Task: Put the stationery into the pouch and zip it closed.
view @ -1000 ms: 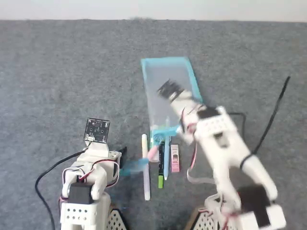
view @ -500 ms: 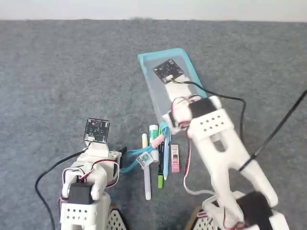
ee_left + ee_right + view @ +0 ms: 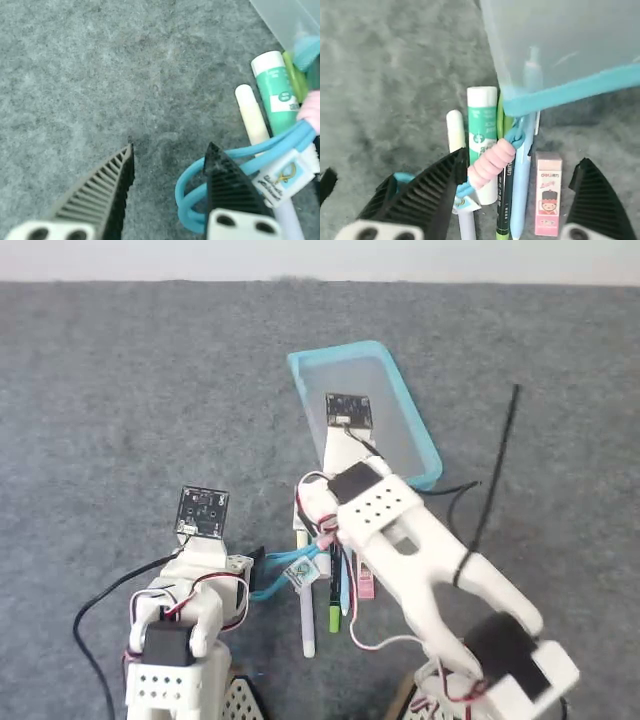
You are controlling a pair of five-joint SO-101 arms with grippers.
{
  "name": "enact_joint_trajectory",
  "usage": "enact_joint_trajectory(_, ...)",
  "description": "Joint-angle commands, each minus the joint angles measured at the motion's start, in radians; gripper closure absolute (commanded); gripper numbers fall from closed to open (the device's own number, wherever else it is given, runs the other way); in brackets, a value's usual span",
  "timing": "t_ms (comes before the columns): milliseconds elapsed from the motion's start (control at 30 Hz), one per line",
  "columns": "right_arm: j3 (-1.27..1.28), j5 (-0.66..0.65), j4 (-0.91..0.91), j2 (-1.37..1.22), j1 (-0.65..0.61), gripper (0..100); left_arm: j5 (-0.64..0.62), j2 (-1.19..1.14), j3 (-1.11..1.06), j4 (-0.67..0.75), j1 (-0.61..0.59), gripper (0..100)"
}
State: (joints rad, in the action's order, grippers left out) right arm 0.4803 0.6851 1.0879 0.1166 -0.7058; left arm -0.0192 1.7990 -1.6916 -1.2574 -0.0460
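Partway inside pouch (image 3: 580, 85), blue pen (image 3: 521, 180)

- I get soft, even, bright light across the grey mat (image 3: 120, 390).
- Shadows stay faint, with a thin one beside the right arm (image 3: 400, 530).
- The mat darkens between the left fingers (image 3: 100, 200).
- The pouch (image 3: 560, 45) looks milky and shades the mat below its edge.

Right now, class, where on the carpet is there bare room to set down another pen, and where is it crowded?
Bare carpet lies left of the pouch, beyond the left arm, and right of the pouch past the cable. Crowded: the pouch mouth between the arms, where pens, glue stick and eraser bunch under the right arm.
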Motion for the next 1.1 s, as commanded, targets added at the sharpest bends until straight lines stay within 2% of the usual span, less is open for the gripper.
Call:
enact_joint_trajectory(0,-0.029,0.049,-0.022,-0.018,-0.028,66.7,-0.012,0.021,0.007,-0.003,0.005,78)
enact_joint_trajectory(167,-0.038,0.049,-0.038,-0.028,-0.030,67.4,-0.012,0.021,0.007,-0.003,0.005,78)
enact_joint_trajectory(367,-0.037,0.044,-0.102,-0.074,-0.030,80.7,-0.012,0.021,0.007,-0.003,0.005,78)
enact_joint_trajectory(633,-0.037,0.048,-0.108,-0.111,-0.028,74.6,-0.012,0.021,0.007,-0.003,0.005,78)
enact_joint_trajectory(900,-0.038,0.040,-0.122,-0.131,-0.025,86.3,-0.012,0.021,0.007,-0.003,0.005,78)
enact_joint_trajectory(1067,-0.054,-0.061,-0.113,-0.102,-0.015,92.1,-0.012,0.021,0.007,-0.003,0.005,78)
